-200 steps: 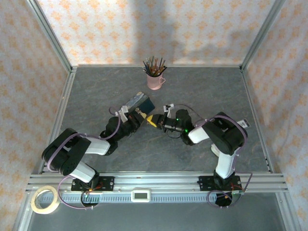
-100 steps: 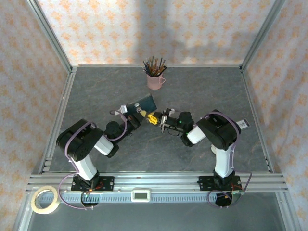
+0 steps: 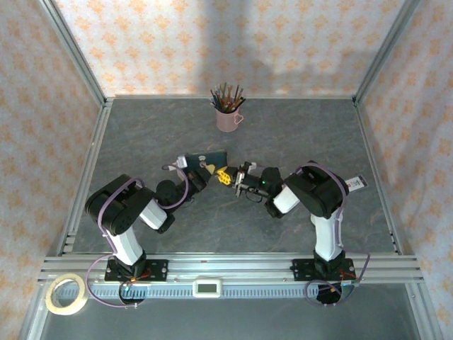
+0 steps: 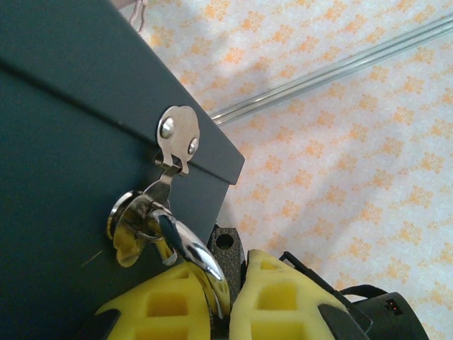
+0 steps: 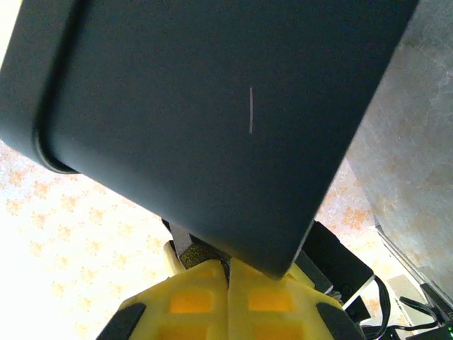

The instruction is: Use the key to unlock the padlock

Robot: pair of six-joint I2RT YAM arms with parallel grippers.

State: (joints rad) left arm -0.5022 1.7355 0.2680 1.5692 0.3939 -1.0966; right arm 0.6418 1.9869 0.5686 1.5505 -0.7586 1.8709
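Grey tabletop (image 3: 141, 142), left end effector (image 4: 226, 287) pinching silvery metal (image 4: 191, 249) by hasp (image 4: 175, 138) on tin (image 4: 71, 142), right end effector (image 5: 228, 280) pressed together

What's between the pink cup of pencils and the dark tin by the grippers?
Nothing: in the top view, the grey marbled table is bare between the pink pencil-filled cup and the dark rectangular tin.

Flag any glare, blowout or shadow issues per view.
Top external: even light, soft shadows on the back wall. Left wrist: specular glare on the padlock shackle below the hasp. Right wrist: wallpaper blown out lower left, dark tin nearly featureless.
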